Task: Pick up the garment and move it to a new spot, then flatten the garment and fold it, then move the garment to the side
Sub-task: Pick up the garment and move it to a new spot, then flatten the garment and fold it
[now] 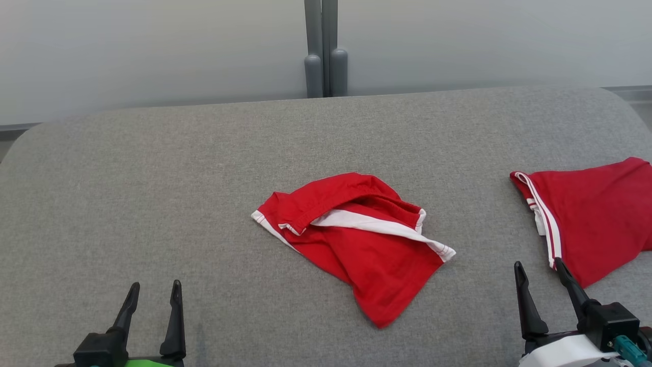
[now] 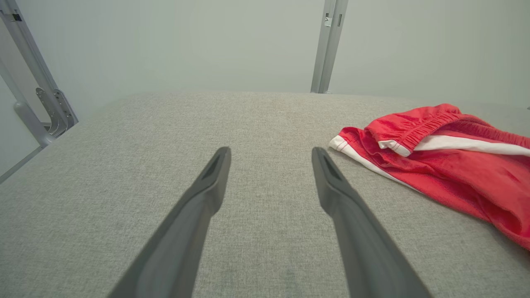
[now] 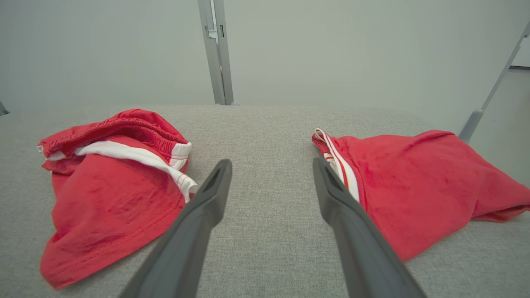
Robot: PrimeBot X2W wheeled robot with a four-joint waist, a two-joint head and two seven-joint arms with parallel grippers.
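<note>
Garment (image 1: 356, 239), red with white trim, lies crumpled at the centre of the grey counter (image 1: 153, 178), its underside folds hidden. A second red garment (image 1: 596, 214) at 3 o'clock is cut off by the head view's edge. The left gripper (image 1: 156, 283) at 7 o'clock and the right gripper (image 1: 538, 262) at 5 o'clock are spread wide, holding nothing.

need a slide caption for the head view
Left gripper and right gripper open and empty, crumpled red garment centred on grey fabric surface, second red garment at right.
</note>
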